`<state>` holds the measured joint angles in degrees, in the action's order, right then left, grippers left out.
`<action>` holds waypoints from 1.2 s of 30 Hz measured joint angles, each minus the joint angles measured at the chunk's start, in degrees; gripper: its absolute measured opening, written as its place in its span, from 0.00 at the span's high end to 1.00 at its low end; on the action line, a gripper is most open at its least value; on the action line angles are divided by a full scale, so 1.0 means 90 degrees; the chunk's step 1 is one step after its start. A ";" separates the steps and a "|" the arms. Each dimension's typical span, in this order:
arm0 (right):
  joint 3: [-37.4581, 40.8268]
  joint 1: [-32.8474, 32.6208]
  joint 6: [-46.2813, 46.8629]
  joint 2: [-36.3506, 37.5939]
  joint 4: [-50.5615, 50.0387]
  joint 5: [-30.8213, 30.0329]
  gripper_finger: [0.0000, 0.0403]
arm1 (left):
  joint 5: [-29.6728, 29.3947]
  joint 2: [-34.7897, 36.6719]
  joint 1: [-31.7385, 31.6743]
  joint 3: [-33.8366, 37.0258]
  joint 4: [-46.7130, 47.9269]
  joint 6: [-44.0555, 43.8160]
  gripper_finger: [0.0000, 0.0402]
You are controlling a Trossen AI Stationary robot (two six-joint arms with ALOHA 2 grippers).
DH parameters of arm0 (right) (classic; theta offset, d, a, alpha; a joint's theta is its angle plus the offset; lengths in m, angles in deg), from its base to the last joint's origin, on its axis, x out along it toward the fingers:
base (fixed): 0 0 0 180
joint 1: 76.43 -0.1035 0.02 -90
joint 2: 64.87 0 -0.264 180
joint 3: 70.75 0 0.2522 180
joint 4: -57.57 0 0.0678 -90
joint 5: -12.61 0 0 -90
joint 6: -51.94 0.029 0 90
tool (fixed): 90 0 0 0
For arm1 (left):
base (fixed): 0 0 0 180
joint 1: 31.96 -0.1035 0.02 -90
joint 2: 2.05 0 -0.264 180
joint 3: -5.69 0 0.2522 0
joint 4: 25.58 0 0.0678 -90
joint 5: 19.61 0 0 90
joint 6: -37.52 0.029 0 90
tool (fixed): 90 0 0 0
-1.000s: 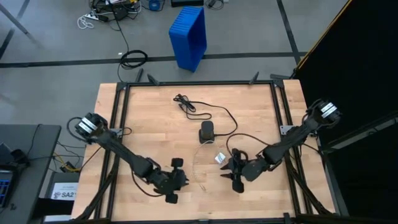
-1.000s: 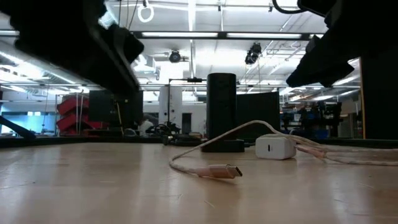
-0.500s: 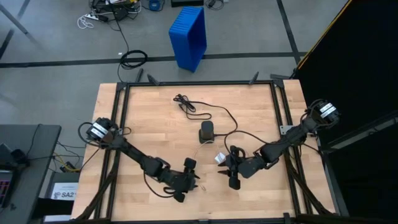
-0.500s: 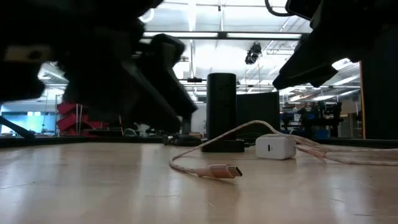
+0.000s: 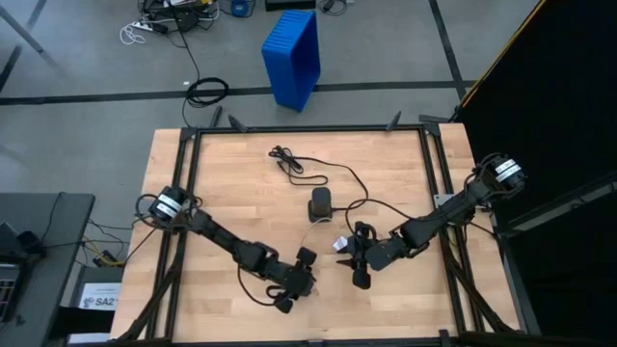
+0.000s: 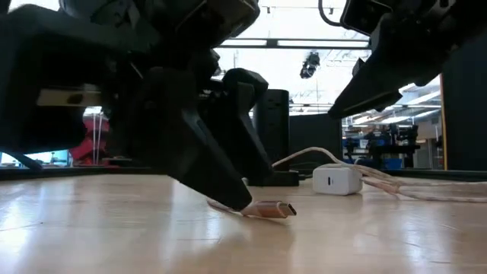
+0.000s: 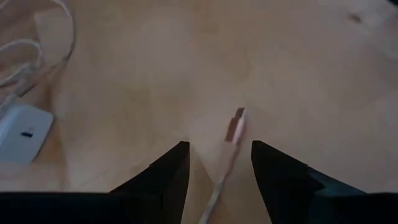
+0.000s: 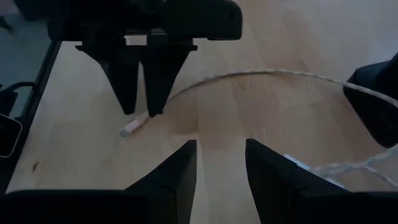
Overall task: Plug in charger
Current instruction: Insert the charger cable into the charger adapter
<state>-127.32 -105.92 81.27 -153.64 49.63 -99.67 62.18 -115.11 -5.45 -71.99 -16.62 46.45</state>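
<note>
A pale pink cable ends in a USB-C plug (image 7: pixel 236 123) that lies flat on the wooden table, also seen in the low view as the plug (image 6: pixel 268 208). The white charger brick (image 5: pixel 340 243) rests on the table beside a black upright cylinder (image 5: pixel 320 204). My left gripper (image 7: pixel 217 148) is open and low over the table near its near edge. Its fingers stand on either side of the cable just behind the plug; whether they touch it I cannot tell. My right gripper (image 8: pixel 221 152) is open and hovers near the brick, facing the left gripper (image 8: pixel 142 81).
A thin black cord (image 5: pixel 289 162) curls on the far part of the table and runs to the cylinder. The pale cable (image 8: pixel 267 73) arcs across the boards between the two grippers. Off the table's far edge stands a blue bin (image 5: pixel 293 53).
My left gripper has moved toward the table's right edge, along the near side, and come down until its open fingers straddle the cable behind the plug. My right gripper has shifted a little toward the left. The plug, cable and brick have stayed where they were.
</note>
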 joint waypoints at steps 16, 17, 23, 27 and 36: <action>0.0000 0.0087 -0.0086 0.0000 0.0009 -0.0054 0.73 | 0.0504 -0.0228 -0.0108 -0.0005 -0.0407 0.0146 0.61; 0.0000 0.0090 -0.0086 0.0000 -0.0001 -0.0055 0.73 | 0.0498 -0.0274 -0.0108 -0.0005 -0.0448 0.0146 0.61; 0.0000 0.0124 -0.0094 0.0000 0.0002 -0.0049 0.73 | 0.0503 -0.0399 -0.0145 -0.0027 -0.0677 0.0104 0.66; 0.0000 0.0126 -0.0078 0.0000 -0.0002 -0.0044 0.73 | 0.0517 -0.0403 -0.0163 -0.0027 -0.0651 0.0102 0.83; 0.0000 0.0123 -0.0060 0.0000 0.0013 -0.0013 0.73 | 0.0308 -0.0303 -0.0249 -0.0024 -0.0319 -0.0429 0.99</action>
<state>-127.32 -104.82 80.74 -153.64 49.74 -99.79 64.95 -117.84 -7.69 -72.20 -19.49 42.59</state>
